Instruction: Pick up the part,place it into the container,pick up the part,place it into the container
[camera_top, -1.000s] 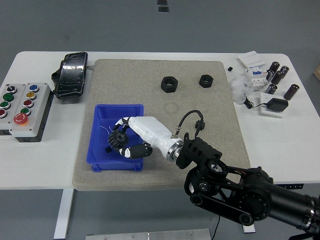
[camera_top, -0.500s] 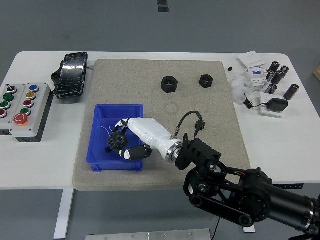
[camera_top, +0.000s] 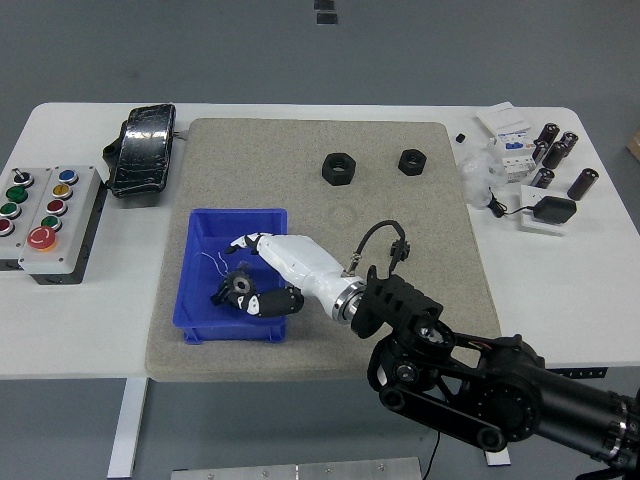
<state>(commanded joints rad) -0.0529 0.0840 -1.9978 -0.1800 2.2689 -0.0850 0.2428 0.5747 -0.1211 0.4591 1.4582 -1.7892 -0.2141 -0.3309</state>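
A black gear-like part sits low inside the blue container, tilted so its toothed face turns up and toward the left; it is round, with no clear long axis. The right hand, white with black fingertips, reaches into the container from the right, its fingers spread open, clear of the part, with the thumb just beside it. They do not grip it. The container rests on a tan mat on the white table. Two black hex nuts lie on the mat's far side.
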